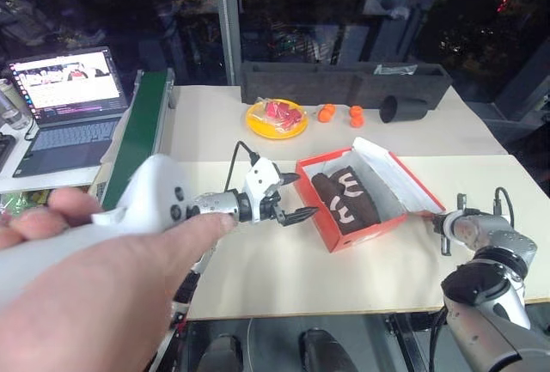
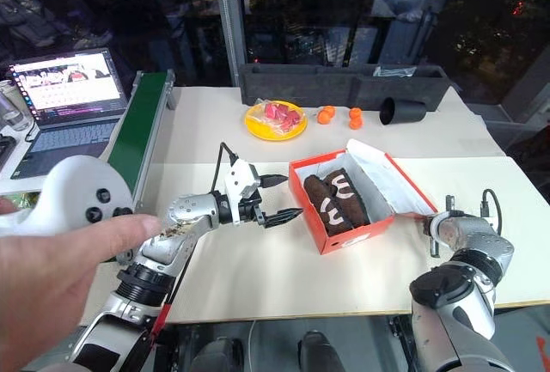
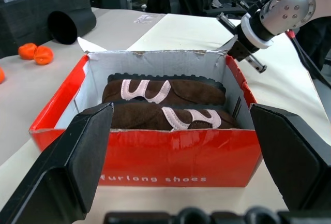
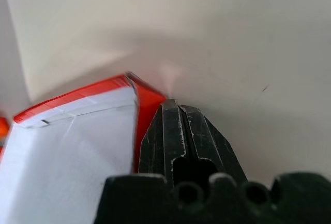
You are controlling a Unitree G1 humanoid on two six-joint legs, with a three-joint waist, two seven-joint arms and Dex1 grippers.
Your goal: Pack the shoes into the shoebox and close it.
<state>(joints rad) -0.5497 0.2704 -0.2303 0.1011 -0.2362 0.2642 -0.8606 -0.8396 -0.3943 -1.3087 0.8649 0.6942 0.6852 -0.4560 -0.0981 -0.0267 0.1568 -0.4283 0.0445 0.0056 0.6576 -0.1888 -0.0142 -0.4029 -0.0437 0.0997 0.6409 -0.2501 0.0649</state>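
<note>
Tabletop (image 1: 258,277); left gripper (image 1: 290,197) level, agape

Each arm has silver-grey metal segments joined by black rings. The left gripper (image 2: 273,198) carries a white block housing behind 2 black tapered fingers (image 3: 77,167) (broad flat faces in the left wrist view), with a black cable looping from the housing. The right gripper (image 4: 178,125) has 2 black ridged fingers; its round silver wrist shows small screws and a black cable.
</note>
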